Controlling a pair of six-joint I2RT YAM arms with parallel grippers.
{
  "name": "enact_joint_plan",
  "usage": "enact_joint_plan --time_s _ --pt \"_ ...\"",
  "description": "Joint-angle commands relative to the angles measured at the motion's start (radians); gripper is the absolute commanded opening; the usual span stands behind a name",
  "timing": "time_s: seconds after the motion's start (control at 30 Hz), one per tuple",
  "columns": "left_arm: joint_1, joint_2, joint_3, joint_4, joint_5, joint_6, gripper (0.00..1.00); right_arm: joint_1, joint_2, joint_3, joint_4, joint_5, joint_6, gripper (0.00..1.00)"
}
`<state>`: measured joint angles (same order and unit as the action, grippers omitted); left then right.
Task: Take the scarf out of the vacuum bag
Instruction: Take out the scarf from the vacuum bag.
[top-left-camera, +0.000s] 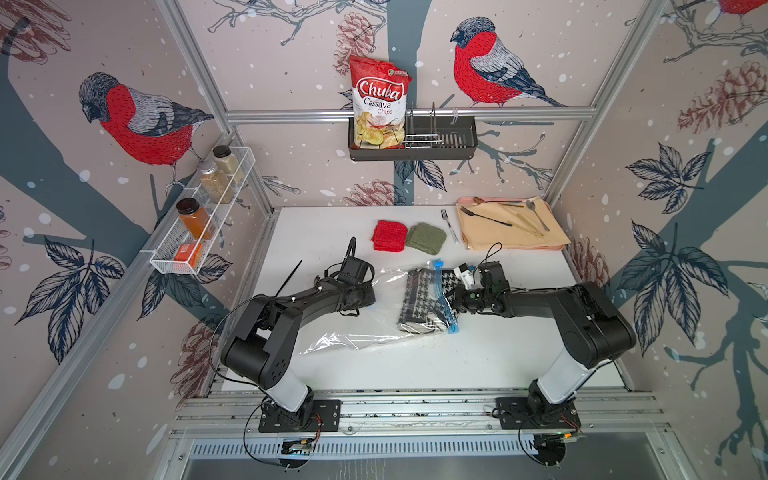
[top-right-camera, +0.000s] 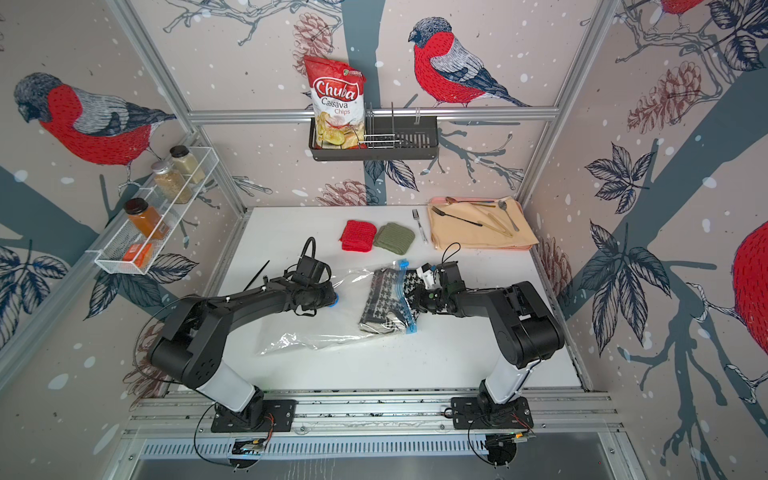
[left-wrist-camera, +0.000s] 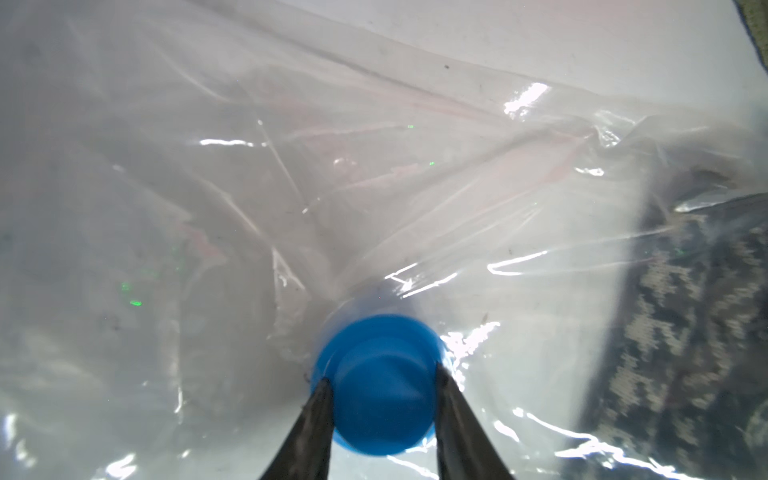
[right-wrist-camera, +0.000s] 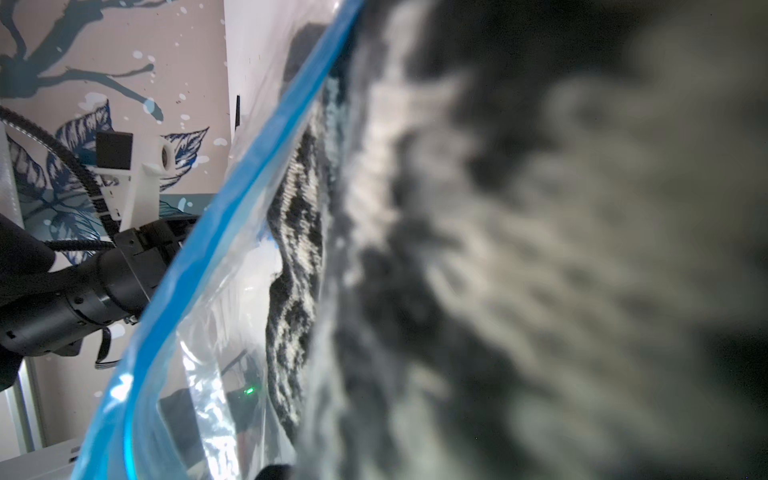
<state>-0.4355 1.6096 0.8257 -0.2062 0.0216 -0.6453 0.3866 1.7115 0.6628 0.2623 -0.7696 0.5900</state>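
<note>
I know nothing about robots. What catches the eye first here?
Mid-table, a houndstooth scarf pokes from a clear vacuum bag. The left gripper clamps the bag's blue valve cap; the right gripper seems to pinch the scarf at the zip end. Red birds cover the walls.

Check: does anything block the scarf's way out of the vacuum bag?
Nothing visible does. The zip strip stands open, part of the scarf pokes out past it at the right gripper, and only loose vacuum bag film covers the rest.
</note>
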Motion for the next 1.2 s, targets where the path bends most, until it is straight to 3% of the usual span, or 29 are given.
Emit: enact_joint_plan --time_s 0.0,0.13,0.53,1.17 --pt "-0.006 -0.004 0.012 -0.042 -0.081 0.02 0.09 0.051 0.014 0.052 -0.103 0.045 -0.088 0.0" --pt "-0.008 -0.005 0.014 -0.054 -0.107 0.025 0.09 0.093 0.029 0.093 -0.173 0.087 -0.134 0.0" --pt "-0.007 0.019 0.035 -0.104 -0.166 0.024 0.09 0.08 -0.014 0.115 -0.29 0.211 -0.184 0.0" --pt "-0.007 0.011 0.028 -0.095 -0.175 0.023 0.08 0.044 -0.027 0.067 -0.229 0.166 -0.158 0.0"
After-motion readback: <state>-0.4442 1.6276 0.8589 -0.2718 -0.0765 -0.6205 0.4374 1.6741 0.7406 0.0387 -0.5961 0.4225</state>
